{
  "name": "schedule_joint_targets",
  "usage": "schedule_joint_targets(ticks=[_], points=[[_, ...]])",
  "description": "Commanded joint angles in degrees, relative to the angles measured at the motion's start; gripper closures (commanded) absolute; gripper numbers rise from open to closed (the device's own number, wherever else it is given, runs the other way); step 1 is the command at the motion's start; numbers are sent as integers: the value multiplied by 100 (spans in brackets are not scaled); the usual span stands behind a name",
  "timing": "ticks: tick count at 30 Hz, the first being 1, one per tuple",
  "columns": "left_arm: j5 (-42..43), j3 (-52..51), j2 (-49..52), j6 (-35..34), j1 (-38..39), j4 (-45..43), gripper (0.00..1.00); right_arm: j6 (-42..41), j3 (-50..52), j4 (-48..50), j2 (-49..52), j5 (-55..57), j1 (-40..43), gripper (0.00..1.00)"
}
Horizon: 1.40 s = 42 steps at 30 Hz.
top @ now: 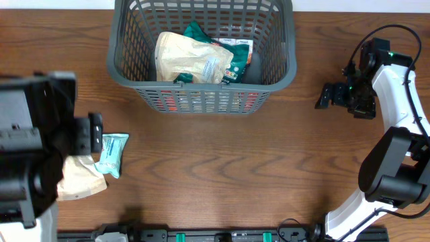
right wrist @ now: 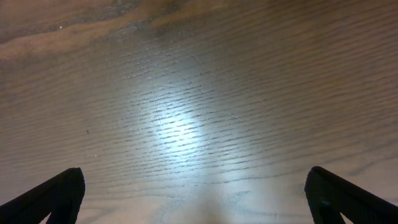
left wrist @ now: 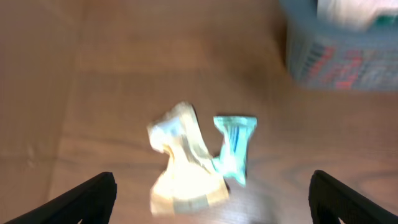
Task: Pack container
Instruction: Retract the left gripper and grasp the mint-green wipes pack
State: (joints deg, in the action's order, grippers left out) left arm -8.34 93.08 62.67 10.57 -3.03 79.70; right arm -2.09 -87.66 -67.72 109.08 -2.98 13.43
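The wood-grain table (right wrist: 186,74) shines glossy under glare, the grey container (top: 127,67) is matt slotted plastic.

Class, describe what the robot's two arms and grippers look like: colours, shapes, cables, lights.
The right arm has white links and rounded black joints, with a thin black cable looping above it and small green lights. The right gripper is black. The left arm, close to the camera, shows as a blurred, boxy black bulk. The left gripper is black too, its fingers plain dark wedges.
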Motion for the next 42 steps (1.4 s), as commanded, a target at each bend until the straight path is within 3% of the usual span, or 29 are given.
schedule_joint_targets(ticks=[1,6,9,17,26,39,42], points=[[192,-927,-354,-192,-164,-13,9,83,13,2,-22,-76,-2,1],[522,-2369,-503,-212,-295,-887,1,85,13,42,-22,-96,-2,1],[748,-3008,-330,-210,-302,-1596,1,85,13,44,-22,-96,-2,1],[839,-4295,951,-330,-345,-3134,1,87,13,92,-22,-96,-2,1],[837,-4321,2358,-339,-557,-3692,1,87,13,83,-22,-111,-2,1],[841,-4321,3038,-337,-999,-4006,0,90,13,83,-22,-109,-2,1],[898,-4321,3088,-337,-1021,-4011,8,90,13,83,-22,-109,0,1]])
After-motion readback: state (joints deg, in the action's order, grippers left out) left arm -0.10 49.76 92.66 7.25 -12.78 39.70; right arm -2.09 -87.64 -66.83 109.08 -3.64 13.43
